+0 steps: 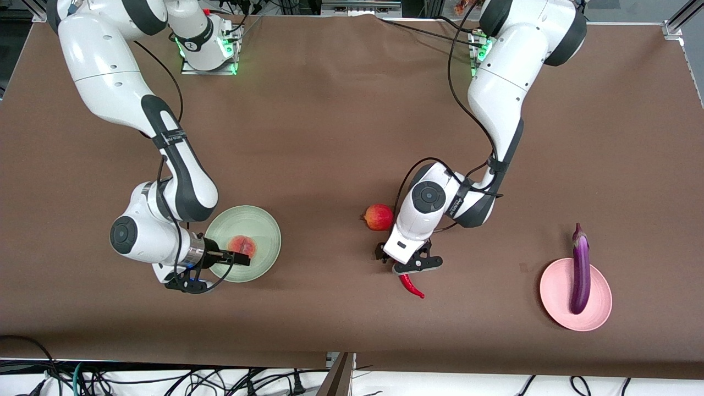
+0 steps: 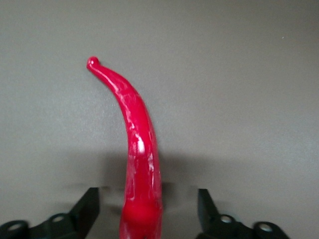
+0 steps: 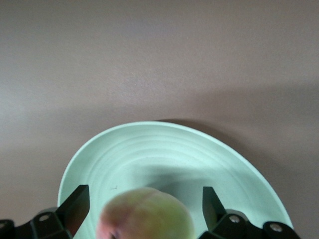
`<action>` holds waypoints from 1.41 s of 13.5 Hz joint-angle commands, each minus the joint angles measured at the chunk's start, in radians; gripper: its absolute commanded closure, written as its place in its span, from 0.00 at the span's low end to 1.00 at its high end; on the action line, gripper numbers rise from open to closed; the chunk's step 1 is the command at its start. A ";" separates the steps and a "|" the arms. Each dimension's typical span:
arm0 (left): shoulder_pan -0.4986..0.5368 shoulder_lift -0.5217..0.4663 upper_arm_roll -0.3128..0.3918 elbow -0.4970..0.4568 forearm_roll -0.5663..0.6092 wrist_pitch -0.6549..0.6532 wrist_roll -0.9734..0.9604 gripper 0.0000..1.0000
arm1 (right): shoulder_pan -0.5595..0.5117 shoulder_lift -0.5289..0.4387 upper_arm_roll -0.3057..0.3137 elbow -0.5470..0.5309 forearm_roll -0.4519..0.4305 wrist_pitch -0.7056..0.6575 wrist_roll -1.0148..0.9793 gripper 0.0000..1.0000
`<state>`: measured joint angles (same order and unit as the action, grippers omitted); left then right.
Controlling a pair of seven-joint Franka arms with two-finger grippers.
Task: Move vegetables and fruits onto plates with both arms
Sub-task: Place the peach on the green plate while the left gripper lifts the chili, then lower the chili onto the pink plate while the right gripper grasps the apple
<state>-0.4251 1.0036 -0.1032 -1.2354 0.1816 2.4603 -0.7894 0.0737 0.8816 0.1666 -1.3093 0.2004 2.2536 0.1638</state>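
The yellow-pink peach point(image 1: 242, 246) lies on the mint green plate point(image 1: 264, 225). My right gripper point(image 1: 240, 257) is low over it, open, a finger on each side with gaps; the right wrist view shows the peach point(image 3: 147, 214), plate point(image 3: 164, 149) and gripper point(image 3: 144, 204). The red chili pepper point(image 1: 411, 285) lies on the table. My left gripper point(image 1: 416, 265) is open over its stem end, and the stem is hidden. In the left wrist view the chili point(image 2: 137, 144) runs between the fingers of the gripper point(image 2: 147, 206), untouched. The purple eggplant point(image 1: 580, 269) lies across the pink plate point(image 1: 555, 291). The red pomegranate point(image 1: 378, 217) sits beside the left wrist.
Brown cloth covers the table point(image 1: 330, 121). The pink plate is toward the left arm's end, the green plate toward the right arm's end. The table's front edge point(image 1: 352, 357) runs below, with cables under it.
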 commanded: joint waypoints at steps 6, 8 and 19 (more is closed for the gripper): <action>0.054 -0.058 0.011 0.011 0.044 -0.025 0.063 1.00 | 0.165 -0.102 0.021 0.022 0.005 -0.078 0.435 0.00; 0.118 -0.147 -0.003 0.017 0.000 -0.209 0.224 1.00 | 0.257 -0.095 0.014 0.024 0.002 -0.025 0.595 0.00; 0.452 -0.252 0.235 -0.056 -0.284 -0.349 1.099 1.00 | 0.626 0.011 -0.093 0.041 -0.139 0.178 1.611 0.00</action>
<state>-0.0112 0.7127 0.1318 -1.2764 -0.0736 2.0111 0.2398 0.6807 0.8705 0.0949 -1.2938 0.0797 2.4214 1.6699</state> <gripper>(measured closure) 0.687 0.000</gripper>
